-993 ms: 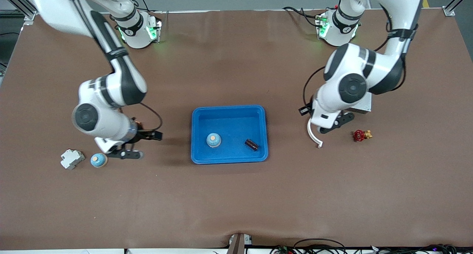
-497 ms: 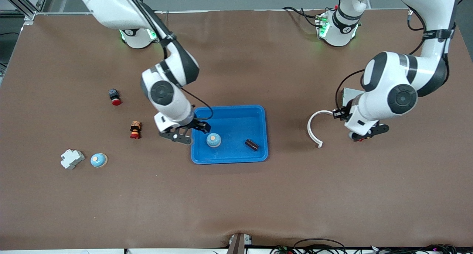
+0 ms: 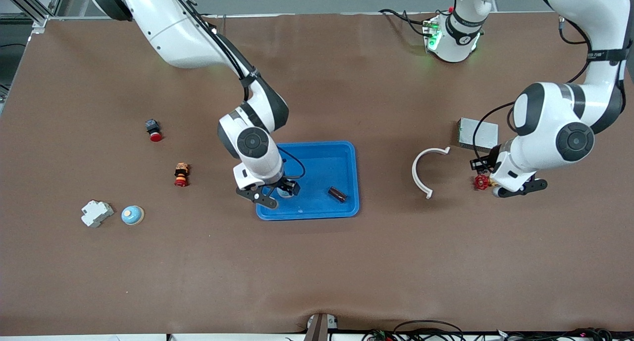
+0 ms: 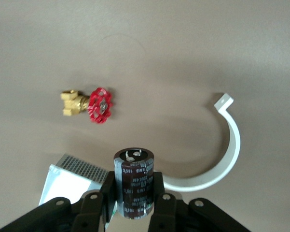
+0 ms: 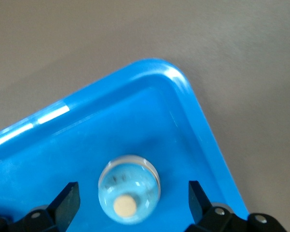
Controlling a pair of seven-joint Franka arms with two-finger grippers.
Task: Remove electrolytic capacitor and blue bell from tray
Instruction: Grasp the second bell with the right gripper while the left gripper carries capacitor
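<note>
A blue tray point(image 3: 349, 150) lies mid-table. In it sit a light-blue bell point(image 5: 129, 188) with a tan button and a dark capacitor point(image 3: 337, 194) on its side. My right gripper point(image 3: 270, 193) hangs open just over that bell, one finger on each side and neither touching it; in the right wrist view the right gripper point(image 5: 132, 197) straddles it. My left gripper point(image 3: 520, 188) is over the table by the red valve point(image 3: 481, 182). In the left wrist view the left gripper point(image 4: 133, 193) is shut on a second dark capacitor point(image 4: 133, 181), held upright.
A second bell point(image 3: 132, 215) and a grey-white block point(image 3: 97, 213) lie toward the right arm's end. A red-capped button point(image 3: 154, 130) and a small orange-red piece point(image 3: 181, 175) lie there too. A white curved clip point(image 3: 422, 172) and a metal box point(image 3: 477, 133) lie beside the valve.
My right gripper has moved from beside the table's bell to over the bell in the tray. My left arm has moved from beside the white clip to the valve.
</note>
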